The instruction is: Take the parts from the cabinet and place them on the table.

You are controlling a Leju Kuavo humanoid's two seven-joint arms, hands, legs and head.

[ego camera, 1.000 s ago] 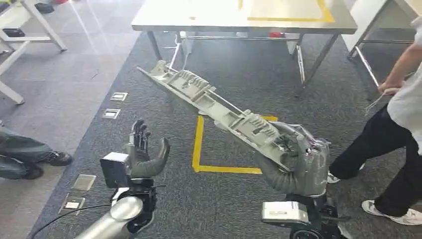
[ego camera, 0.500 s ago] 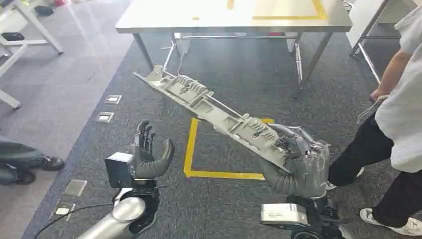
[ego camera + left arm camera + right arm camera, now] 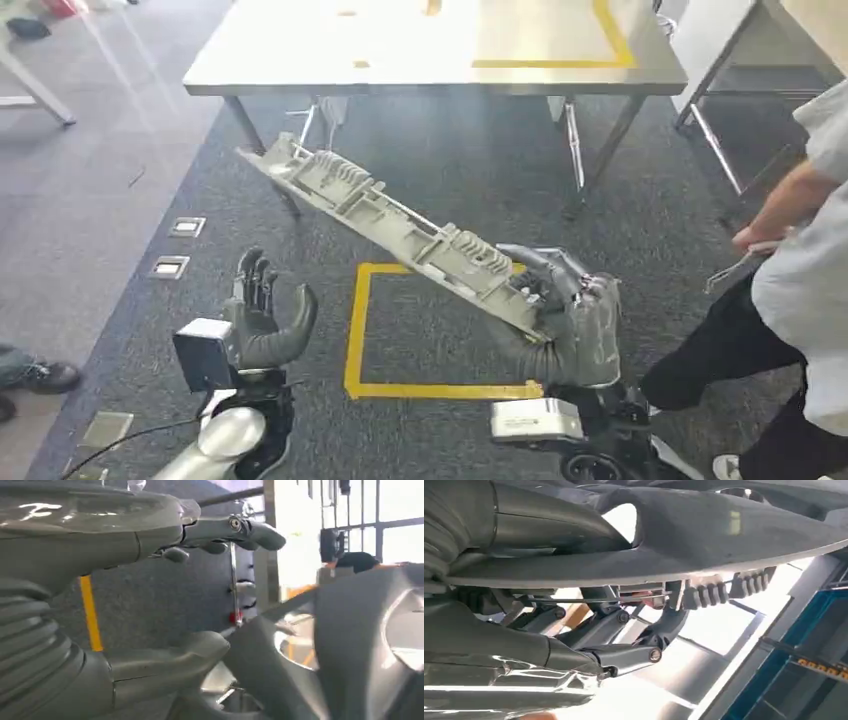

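Observation:
A long grey ribbed plastic part [image 3: 390,224] slants through the air, its far end up and to the left. My right hand [image 3: 560,315] grips its near end; the right wrist view has the part [image 3: 704,535] close against the thumb and fingers [image 3: 624,630]. My left hand [image 3: 262,315] is raised at the lower left, fingers apart and holding nothing, well apart from the part. The left wrist view has that hand [image 3: 125,600] with spread fingers and the part's grey surface [image 3: 350,645] beyond it. A steel table [image 3: 300,70] with yellow tape lines stands ahead.
A person [image 3: 800,300] in a white shirt and dark trousers stands close on the right, one hand [image 3: 765,235] holding a thin tool. A yellow tape square [image 3: 355,330] marks the dark carpet. Floor sockets [image 3: 178,246] lie left. Another table's legs [image 3: 710,130] stand at the far right.
The whole view has shifted: the table is nearer and lower in the picture, so the camera moved forward. My right hand still holds the part; the person is closer on the right.

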